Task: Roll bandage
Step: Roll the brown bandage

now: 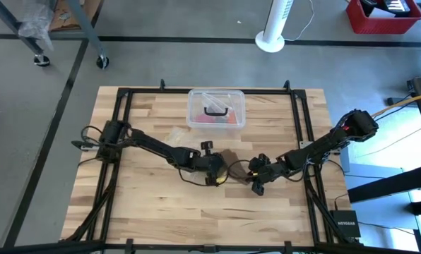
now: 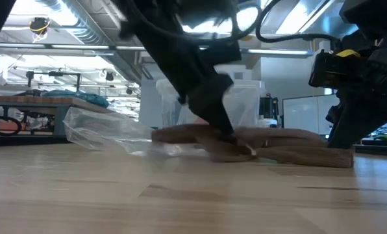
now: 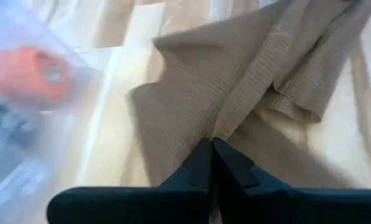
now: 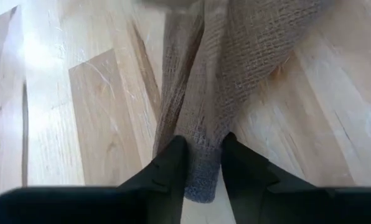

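The bandage [image 2: 291, 144], a dull brown elastic strip, lies bunched and partly folded on the wooden table [image 1: 161, 212] near its middle, between my two arms. It shows as a dark brown patch [image 1: 230, 158] in the high view. My left gripper [image 3: 211, 149] comes from the table's left and is shut on a fold of the bandage [image 3: 235, 81]. My right gripper [image 4: 203, 155] comes from the right and is closing on a narrow end of the bandage [image 4: 235, 56]. My left gripper pinches a raised fold of the bandage [image 3: 218, 127] between its two fingers, slanting down from the table's left. Around the pinch the cloth is gathered into creases; the remainder lies slack on the table. My right gripper has the bandage's narrow end [image 4: 201, 171] between its two fingers [image 4: 173, 158], slanting down from the table's right. The fingers lie along the strip. The end lies flat on the table and the strip runs away from the fingers.
A clear plastic box with a black handle [image 1: 216, 109] stands at the table's far middle. A clear thin plastic bag [image 2: 99, 130] lies left of the bandage. Black frame rails [image 1: 306, 141] run along the table's sides. Bare wood [image 1: 196, 219] stretches toward the near edge.
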